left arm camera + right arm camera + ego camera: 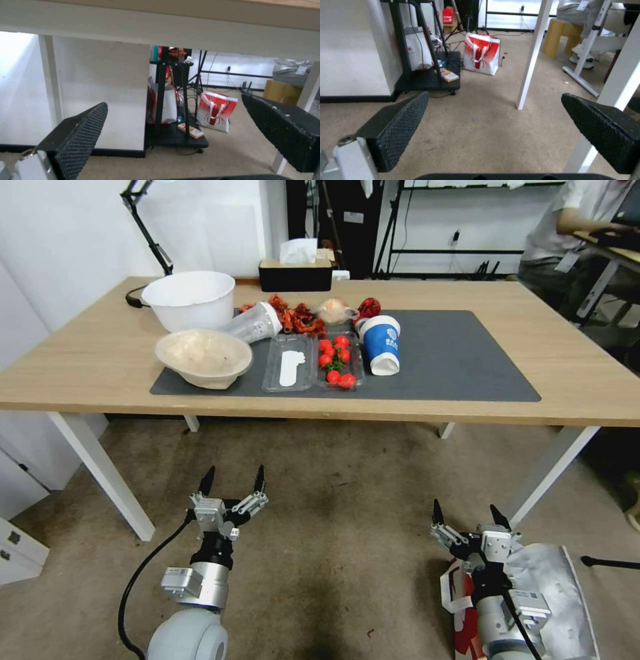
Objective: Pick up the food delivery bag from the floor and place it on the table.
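The food delivery bag [567, 593] lies on the floor [347, 493] at the lower right, its silver foil lining and a red side panel showing. My right gripper [467, 513] hovers open just beyond the bag's far-left edge, its arm covering part of the bag. My left gripper [235, 477] is open above bare carpet to the left, with nothing between its fingers. The table [100, 353] stands ahead, a dark grey mat [460, 353] on its light-wood top. In the wrist views the left gripper [173, 117] and the right gripper [493, 110] both point under the table.
On and beside the mat sit two white bowls [193, 300], a clear tray of tomatoes [337, 360], a blue-and-white cup [381, 343] and food scraps. White table legs [533, 55] stand left and right. A black cart [430, 80] and a red-and-white shopping bag [481, 53] stand beyond.
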Controlling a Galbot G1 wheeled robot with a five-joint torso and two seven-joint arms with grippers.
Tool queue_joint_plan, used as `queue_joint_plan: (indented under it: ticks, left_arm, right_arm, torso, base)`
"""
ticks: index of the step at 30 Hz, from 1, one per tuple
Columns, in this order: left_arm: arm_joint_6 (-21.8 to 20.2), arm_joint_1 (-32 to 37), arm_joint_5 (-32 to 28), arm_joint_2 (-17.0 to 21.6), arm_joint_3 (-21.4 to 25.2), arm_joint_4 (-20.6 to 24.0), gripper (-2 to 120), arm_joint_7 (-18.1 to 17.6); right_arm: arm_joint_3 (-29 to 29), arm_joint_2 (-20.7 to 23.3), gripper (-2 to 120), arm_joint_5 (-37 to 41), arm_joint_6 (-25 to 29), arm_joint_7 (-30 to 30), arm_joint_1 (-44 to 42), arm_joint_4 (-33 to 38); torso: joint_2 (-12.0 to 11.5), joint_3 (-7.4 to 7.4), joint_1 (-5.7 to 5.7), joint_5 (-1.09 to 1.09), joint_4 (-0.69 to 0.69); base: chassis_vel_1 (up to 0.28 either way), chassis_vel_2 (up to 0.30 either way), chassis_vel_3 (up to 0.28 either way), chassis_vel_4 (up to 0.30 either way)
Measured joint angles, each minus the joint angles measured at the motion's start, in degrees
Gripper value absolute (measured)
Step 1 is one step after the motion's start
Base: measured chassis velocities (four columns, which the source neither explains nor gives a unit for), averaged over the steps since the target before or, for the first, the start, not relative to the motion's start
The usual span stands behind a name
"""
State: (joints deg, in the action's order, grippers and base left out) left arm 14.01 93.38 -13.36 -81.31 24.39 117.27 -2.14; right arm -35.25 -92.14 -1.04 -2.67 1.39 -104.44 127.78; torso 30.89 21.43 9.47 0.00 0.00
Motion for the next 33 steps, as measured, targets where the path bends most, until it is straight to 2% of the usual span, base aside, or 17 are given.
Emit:
queue_joint_plan:
  ticks: [33]
  left_arm:
    - [1.42, 0.49, -0.64, -0.47, -0.19, 0.22, 100, 0.75]
  right_arm:
    - [0.13, 0.0, 100, -0.14, 0.62, -0.22, -0.48, 0.82]
  torso:
    - [-7.59, -4.91, -2.68, 0.0, 0.0]
  base:
    - [0.0, 0.0, 0.0, 0.0]
